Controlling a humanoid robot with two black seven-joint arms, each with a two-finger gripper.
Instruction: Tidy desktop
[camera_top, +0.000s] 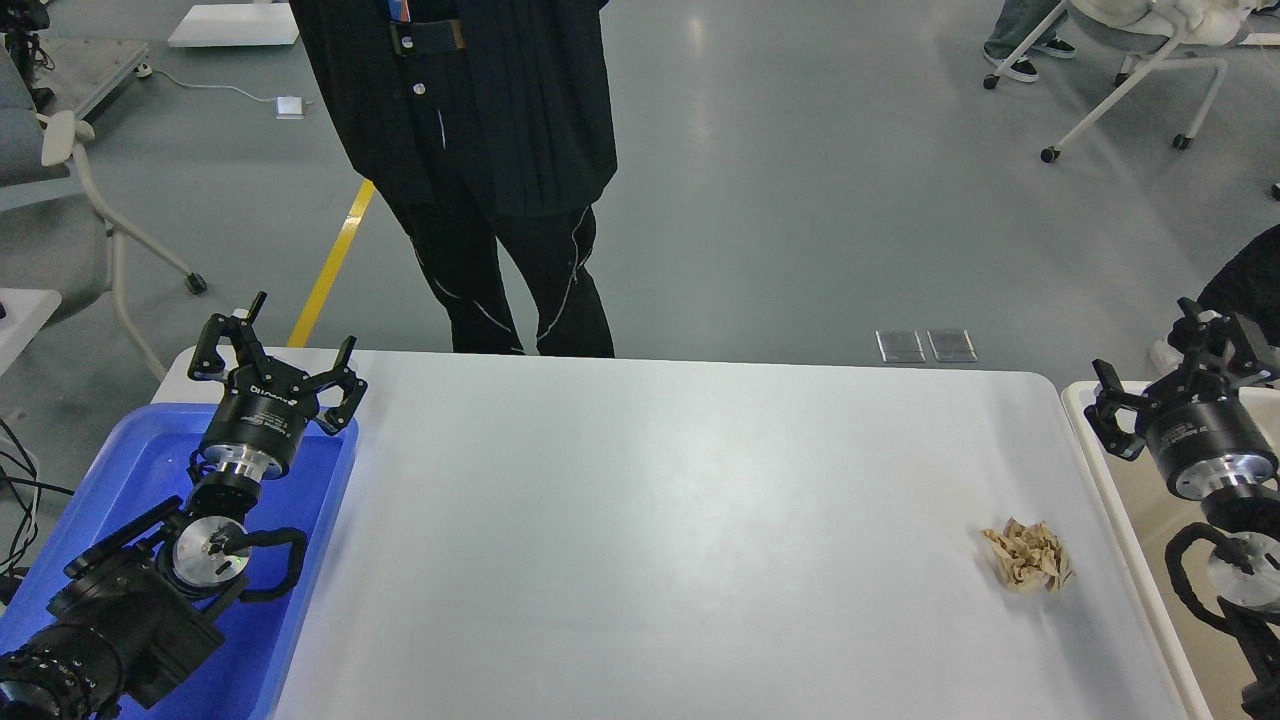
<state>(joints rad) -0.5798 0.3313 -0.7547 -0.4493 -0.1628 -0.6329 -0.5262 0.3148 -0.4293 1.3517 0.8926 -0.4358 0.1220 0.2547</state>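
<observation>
At the nine o'clock edge of the view a blue plastic tray sits on the left end of the desktop. The left gripper hangs above the tray's far right corner, fingers pointing up toward twelve o'clock and spread wide apart, with nothing between them. Its arm runs back toward seven o'clock, wrist bent upward.

The desktop, a broad white top with rounded corners, fills the middle of the view. A person in dark clothing stands at its far edge, at about eleven o'clock.

On the desktop at about four o'clock lies a crumpled wad of tan paper, the only loose item on the white surface. Just right of the desktop is a beige-white bin. The right gripper hovers over the bin at three o'clock, fingers spread open and empty, forearm trailing down toward five o'clock.

The step in hand appears to be clearing that wad. The right arm is the nearer one; it would do well to swing left toward the wad, come down from above with fingers wide, close gently on the light, springy paper, and carry it over to the bin.
</observation>
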